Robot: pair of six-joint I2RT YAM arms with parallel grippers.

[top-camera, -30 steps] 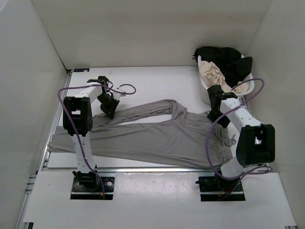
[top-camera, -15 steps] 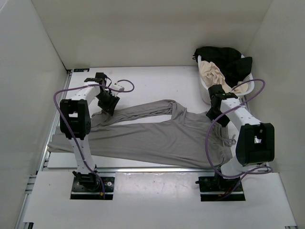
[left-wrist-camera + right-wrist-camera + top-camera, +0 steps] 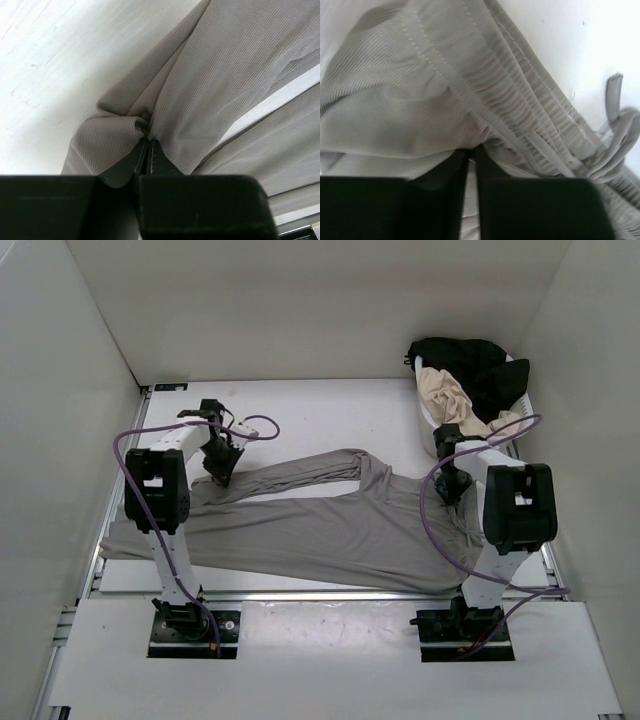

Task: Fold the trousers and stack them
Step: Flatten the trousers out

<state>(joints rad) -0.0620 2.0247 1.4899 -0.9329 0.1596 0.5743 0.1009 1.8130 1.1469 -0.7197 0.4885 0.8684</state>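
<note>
The trousers [image 3: 340, 525] lie spread across the worktop [image 3: 320, 420], waist towards the right edge and both legs running to the left edge, the nearer leg reaching the near-left corner. The cloth is thin, soft and light: it will drape and crease, and probably drag rather than slide as one piece. The left gripper [image 3: 222, 468] has its fingers [image 3: 159, 161] closed on a bunched fold of the farther leg. The right gripper [image 3: 452, 487] is pinched shut on fabric just under the gathered waistband [image 3: 520, 100], beside the drawstring [image 3: 620, 125]. Whether either pinch takes both layers is hard to tell. The waistband seam and the leg hems look like the firmest places to hold.
</note>
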